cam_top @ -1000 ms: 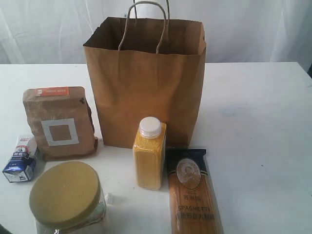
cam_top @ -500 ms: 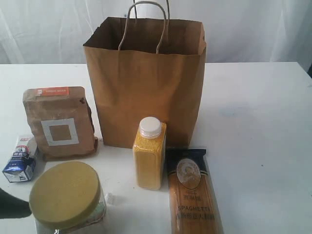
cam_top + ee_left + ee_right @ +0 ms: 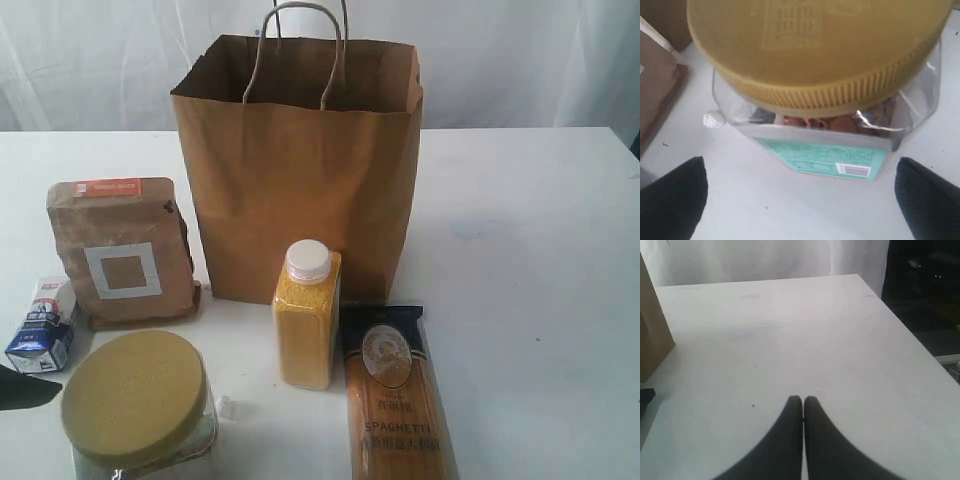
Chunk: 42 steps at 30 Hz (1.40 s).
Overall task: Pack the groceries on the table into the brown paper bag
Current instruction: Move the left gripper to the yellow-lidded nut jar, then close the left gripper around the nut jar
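Approach for a pick: left gripper [image 3: 800,200], jaws spread wide, faces the gold-lidded clear jar [image 3: 820,75] without touching it (right gripper [image 3: 802,404] pinched shut, empty); next move probably calls for advancing and clamping the jar body.

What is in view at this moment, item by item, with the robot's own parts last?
brown paper bag: one, brown, upright and open, back centre of the table
brown pouch: one, brown with grey square label, upright, left of the bag
carton: one, blue-white, front left of the pouch
jar: one, clear with gold lid, front left
bottle: one, yellow with white cap, upright before the bag
spaghetti packet: one, orange-brown, lying flat right of the bottle
table: one, white
curtain: white, behind the table
left gripper: one, black, open, facing the jar, not touching it
right gripper: one, black, shut, over bare table
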Tool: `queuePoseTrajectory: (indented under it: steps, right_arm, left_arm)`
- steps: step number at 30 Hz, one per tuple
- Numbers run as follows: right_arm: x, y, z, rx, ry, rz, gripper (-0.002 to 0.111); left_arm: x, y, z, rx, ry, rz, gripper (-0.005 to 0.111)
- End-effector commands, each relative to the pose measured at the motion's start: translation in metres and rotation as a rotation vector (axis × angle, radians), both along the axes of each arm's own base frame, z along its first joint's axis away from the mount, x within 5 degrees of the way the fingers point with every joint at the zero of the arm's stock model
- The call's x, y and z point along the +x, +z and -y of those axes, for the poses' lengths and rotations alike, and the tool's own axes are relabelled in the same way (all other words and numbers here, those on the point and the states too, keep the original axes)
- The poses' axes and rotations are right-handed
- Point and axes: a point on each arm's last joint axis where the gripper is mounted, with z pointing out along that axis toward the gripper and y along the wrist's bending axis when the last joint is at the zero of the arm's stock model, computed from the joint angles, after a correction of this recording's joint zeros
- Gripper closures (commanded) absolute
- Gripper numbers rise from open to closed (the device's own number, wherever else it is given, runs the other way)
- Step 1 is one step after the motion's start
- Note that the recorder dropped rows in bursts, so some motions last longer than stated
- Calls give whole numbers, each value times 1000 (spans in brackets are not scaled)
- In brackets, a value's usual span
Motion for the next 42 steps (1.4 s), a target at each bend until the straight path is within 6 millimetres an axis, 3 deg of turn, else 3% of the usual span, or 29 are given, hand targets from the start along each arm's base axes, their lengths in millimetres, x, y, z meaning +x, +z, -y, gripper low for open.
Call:
queuePoseTrajectory:
  steps: [1,5,10,24,42]
  right_arm:
    - [0,-1,0,-4,5,5,108]
    - [0,-1,0,-4,5,5,108]
    - [0,-1,0,-4,5,5,108]
    - [0,-1,0,-4,5,5,108]
    - [0,-1,0,-4,5,5,108]
  left_arm:
    - [-2,-4,4,-28,-38,-54,2]
    - [-1,-9,8,-17,-131,-71,2]
    - [11,-8,12,-88,-78,-48,2]
    - [42,-12,19,-70,-116,-47,2]
    - [57,-17,24,-58,-156,-108,2]
